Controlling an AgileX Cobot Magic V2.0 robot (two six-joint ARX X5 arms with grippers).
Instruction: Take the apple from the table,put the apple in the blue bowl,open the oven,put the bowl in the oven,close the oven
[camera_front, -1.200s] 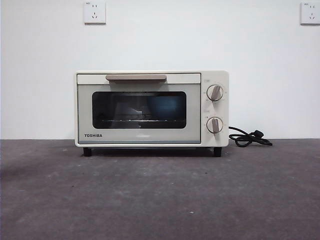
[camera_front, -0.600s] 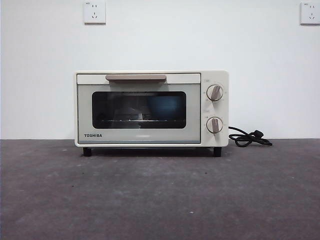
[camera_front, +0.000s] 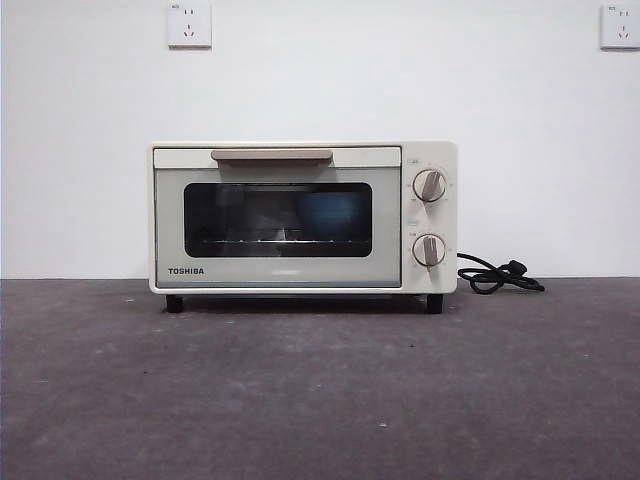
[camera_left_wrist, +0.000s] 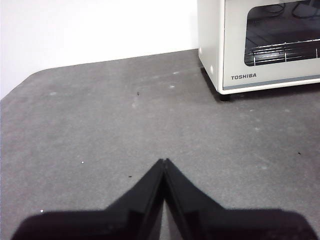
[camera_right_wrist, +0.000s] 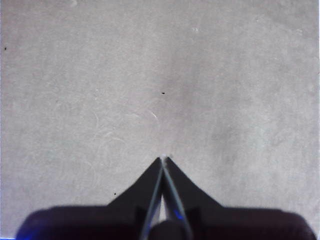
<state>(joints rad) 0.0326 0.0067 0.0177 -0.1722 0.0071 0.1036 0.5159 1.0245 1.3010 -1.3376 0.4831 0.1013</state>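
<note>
Cream-white oven (camera_front: 303, 217) with a dark glass door (camera_front: 278, 220), black lettering low on its frame, a soft blue bowl (camera_front: 333, 214) glowing behind the glass at 3 o'clock of the window; beige handle (camera_front: 272, 155), beige-grey knobs (camera_front: 430, 185), black cord (camera_front: 500, 275); mottled dark grey table (camera_front: 320, 390); white wall (camera_front: 320, 80); both grippers (camera_left_wrist: 164, 162) (camera_right_wrist: 163, 160) black

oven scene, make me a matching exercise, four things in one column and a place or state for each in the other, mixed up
Things:
1. oven door
2. blue bowl
3. black cord
4. left gripper

Places or states:
A. on the table beside the oven, on its knob side
B. shut, holding nothing
C. closed
D. behind the dark glass, on the rack

Pairs: 1-C, 2-D, 3-A, 4-B
</note>
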